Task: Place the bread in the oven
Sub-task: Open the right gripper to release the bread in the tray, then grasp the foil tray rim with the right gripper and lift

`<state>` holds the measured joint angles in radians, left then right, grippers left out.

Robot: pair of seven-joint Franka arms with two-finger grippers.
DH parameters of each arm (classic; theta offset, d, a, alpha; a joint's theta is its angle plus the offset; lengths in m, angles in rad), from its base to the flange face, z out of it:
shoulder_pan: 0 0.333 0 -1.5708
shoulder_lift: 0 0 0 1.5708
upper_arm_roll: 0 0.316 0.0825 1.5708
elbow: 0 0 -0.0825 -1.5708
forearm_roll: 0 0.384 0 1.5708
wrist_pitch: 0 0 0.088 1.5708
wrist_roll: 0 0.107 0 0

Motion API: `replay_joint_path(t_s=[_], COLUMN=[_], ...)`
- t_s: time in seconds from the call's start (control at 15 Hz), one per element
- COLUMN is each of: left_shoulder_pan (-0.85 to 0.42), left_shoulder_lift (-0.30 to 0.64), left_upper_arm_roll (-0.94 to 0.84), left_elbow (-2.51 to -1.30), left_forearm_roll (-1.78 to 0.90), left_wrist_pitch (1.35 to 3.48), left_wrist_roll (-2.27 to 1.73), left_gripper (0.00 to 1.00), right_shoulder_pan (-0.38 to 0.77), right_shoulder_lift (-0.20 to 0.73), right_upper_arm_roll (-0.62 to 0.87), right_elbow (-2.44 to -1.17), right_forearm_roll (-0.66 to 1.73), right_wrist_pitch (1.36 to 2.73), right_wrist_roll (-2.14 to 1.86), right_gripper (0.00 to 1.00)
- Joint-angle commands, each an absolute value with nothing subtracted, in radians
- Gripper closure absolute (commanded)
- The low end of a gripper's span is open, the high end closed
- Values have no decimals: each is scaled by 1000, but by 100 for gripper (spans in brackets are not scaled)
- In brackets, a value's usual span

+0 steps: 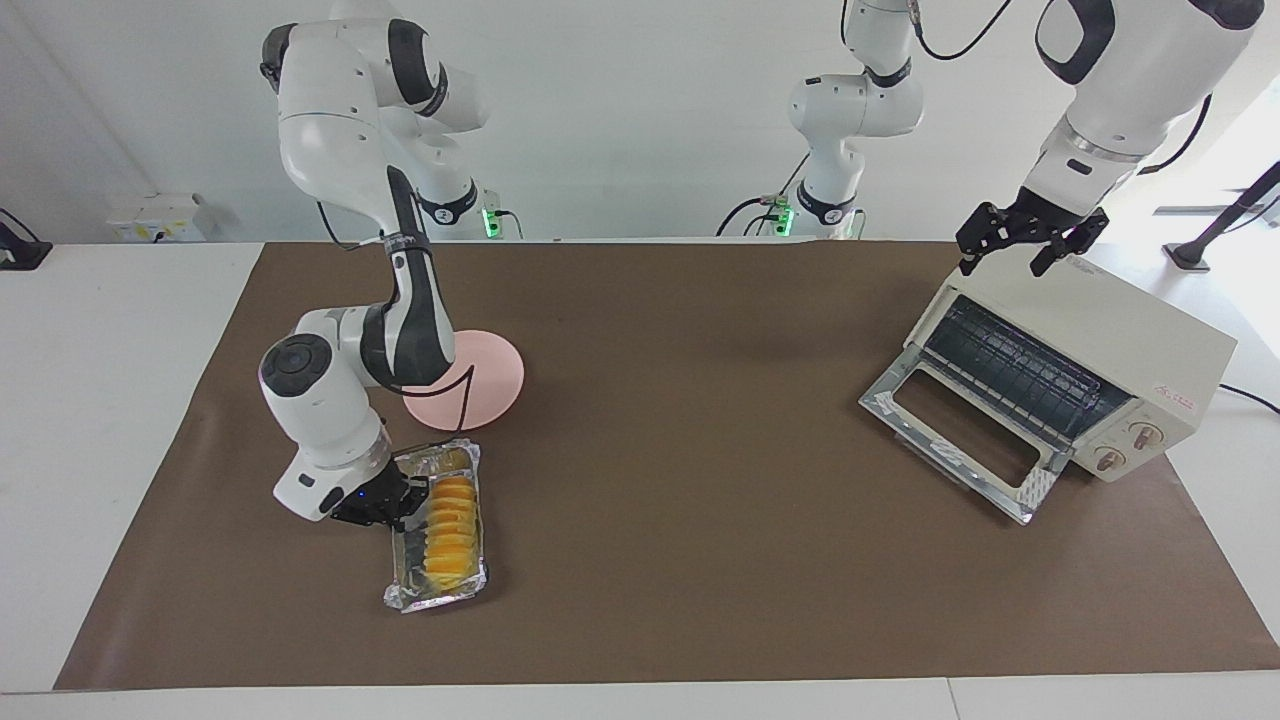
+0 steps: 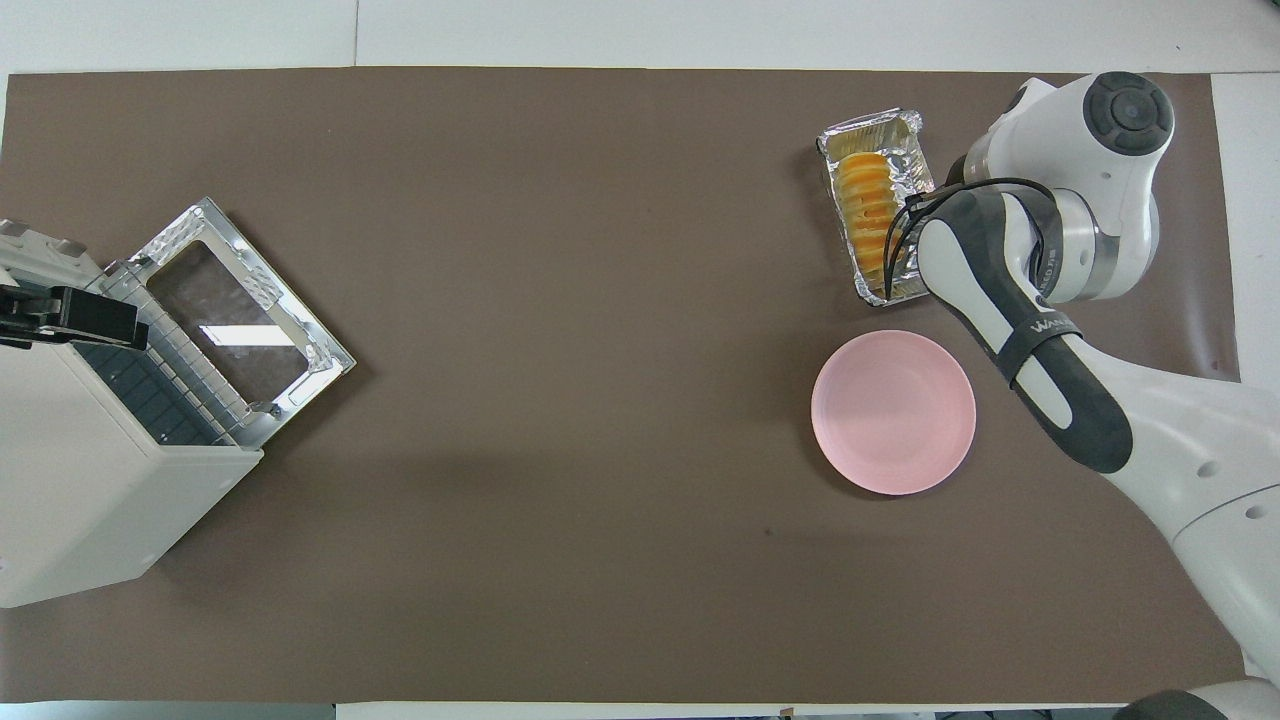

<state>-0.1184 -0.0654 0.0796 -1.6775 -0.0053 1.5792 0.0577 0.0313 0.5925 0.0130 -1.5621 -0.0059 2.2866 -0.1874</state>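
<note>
The bread (image 1: 452, 530) is a row of golden-yellow slices lying in a crinkled foil tray (image 1: 440, 597) toward the right arm's end of the table; it also shows in the overhead view (image 2: 868, 200). My right gripper (image 1: 408, 497) is low at the tray's side, against the bread's near end; the arm's wrist hides it from above. The cream-white oven (image 1: 1150, 345) stands at the left arm's end with its glass door (image 1: 960, 430) dropped open and the wire rack showing. My left gripper (image 1: 1003, 268) is open and empty, just over the oven's top edge.
A pink round plate (image 1: 490, 375) lies nearer to the robots than the tray, partly covered by the right arm. A brown mat (image 1: 680, 500) covers the table between tray and oven. The oven's open door (image 2: 240, 320) juts out toward the table's middle.
</note>
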Motion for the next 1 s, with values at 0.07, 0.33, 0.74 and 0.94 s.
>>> replay_joint_path(t_s=[0.07,0.33,0.74,0.94], left_shoulder_pan=[-124,-124,-124,-124], left_shoulder_lift=[-61,-61,-60,-61], left_upper_arm_roll=[89,89,89,89], left_elbow=[-1666,-1666,-1666,-1666], left_forearm_roll=[-18,-18,-18,-18], left_wrist_pitch=[1565,1563,1563,1563], left_wrist_roll=[71,71,71,71], left_gripper=[0,0,0,0], right_shoulder_pan=[15,35,222,378], right_shoulder_lift=[563,548,548,549], right_upper_arm_roll=[28,51,51,51], right_elbow=[-1539,-1402,-1264,-1276], right_forearm_roll=[1,56,95,104], right_wrist_pitch=[2214,2007,1825,1905], right_wrist_roll=[-242,-232,93,366], right_gripper=[100,100,100,100])
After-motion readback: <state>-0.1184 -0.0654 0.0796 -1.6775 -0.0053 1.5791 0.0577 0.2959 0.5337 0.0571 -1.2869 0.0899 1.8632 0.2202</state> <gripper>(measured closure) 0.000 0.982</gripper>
